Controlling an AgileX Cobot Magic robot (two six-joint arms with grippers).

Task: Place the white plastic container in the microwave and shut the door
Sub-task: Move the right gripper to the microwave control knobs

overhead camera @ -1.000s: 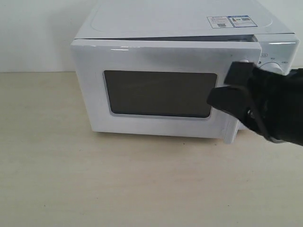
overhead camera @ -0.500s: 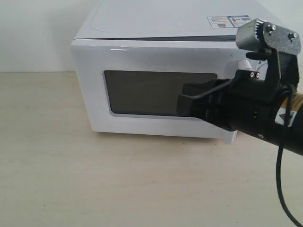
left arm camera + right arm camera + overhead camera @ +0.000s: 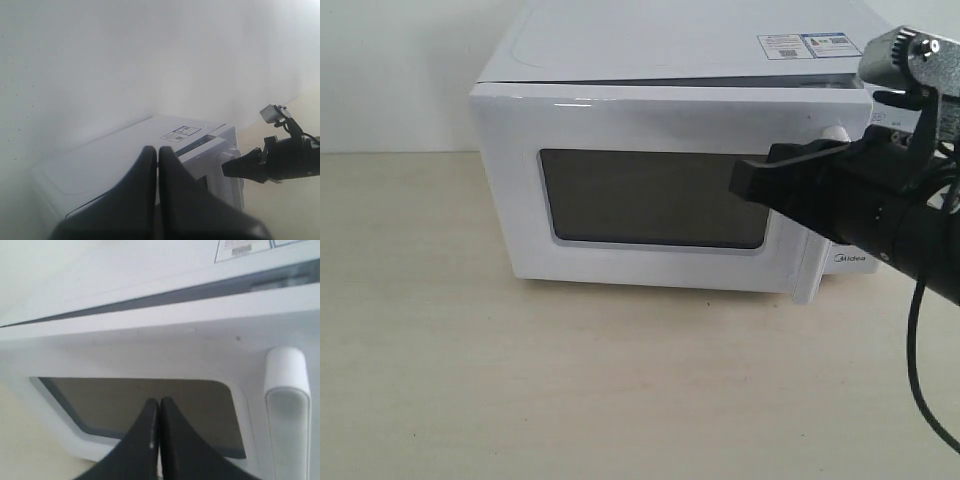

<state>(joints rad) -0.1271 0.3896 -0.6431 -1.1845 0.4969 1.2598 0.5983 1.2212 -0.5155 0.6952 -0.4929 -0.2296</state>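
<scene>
The white microwave (image 3: 690,40) stands at the back of the table. Its door (image 3: 620,120) lies nearly flush, with a thin dark seam along its top edge. My right gripper (image 3: 742,180) is shut and empty. It hovers just in front of the right edge of the door's dark window (image 3: 650,195), beside the vertical white handle (image 3: 807,275). The right wrist view shows the shut gripper (image 3: 159,402) over the window (image 3: 140,405), with the handle (image 3: 286,390) alongside. My left gripper (image 3: 158,150) is shut and empty, away from the microwave (image 3: 100,165). The white plastic container is out of view.
A beige table (image 3: 520,380) spreads in front of the microwave and a white wall (image 3: 400,70) stands behind it. A sticker (image 3: 810,45) sits on the microwave's top. A black cable (image 3: 917,380) hangs from the right arm at the right edge.
The right gripper swept left across the door's window, then drew back to the right. The gap at the door's top right has not changed.
</scene>
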